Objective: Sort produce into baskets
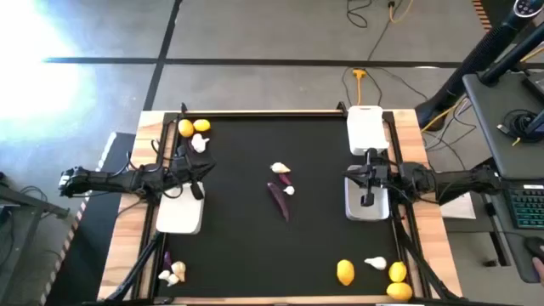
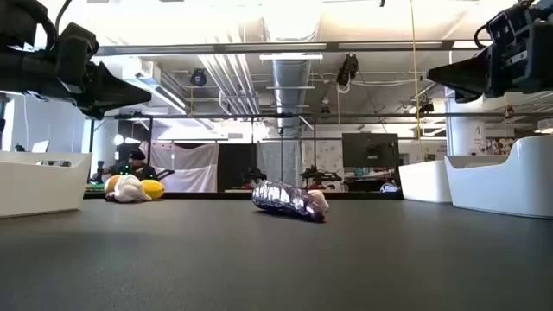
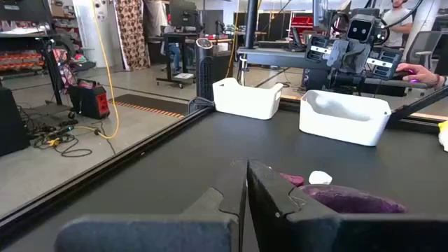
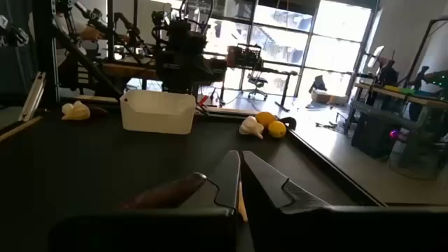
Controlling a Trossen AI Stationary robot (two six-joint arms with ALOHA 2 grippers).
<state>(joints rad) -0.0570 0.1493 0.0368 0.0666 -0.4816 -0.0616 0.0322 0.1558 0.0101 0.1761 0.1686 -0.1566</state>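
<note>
Three white baskets stand on the black mat: one at the left (image 1: 181, 212), one at the right (image 1: 367, 204) and one at the far right (image 1: 366, 129). My left gripper (image 1: 201, 185) is shut and empty above the left basket; it also shows in its wrist view (image 3: 246, 183). My right gripper (image 1: 360, 178) is shut and empty above the right basket; it also shows in its wrist view (image 4: 240, 173). A long purple piece (image 1: 279, 202), a small purple piece (image 1: 283, 179) and two garlic bulbs (image 1: 280, 168) lie at mid-table. Lemons and garlic lie at the far left (image 1: 194, 127) and near right (image 1: 397, 273).
Garlic bulbs (image 1: 172, 274) and a purple piece (image 1: 167, 257) lie at the near left corner. A lemon (image 1: 345, 272) and a garlic bulb (image 1: 375, 263) lie near the front edge. A person's hand (image 3: 420, 70) shows beyond the table.
</note>
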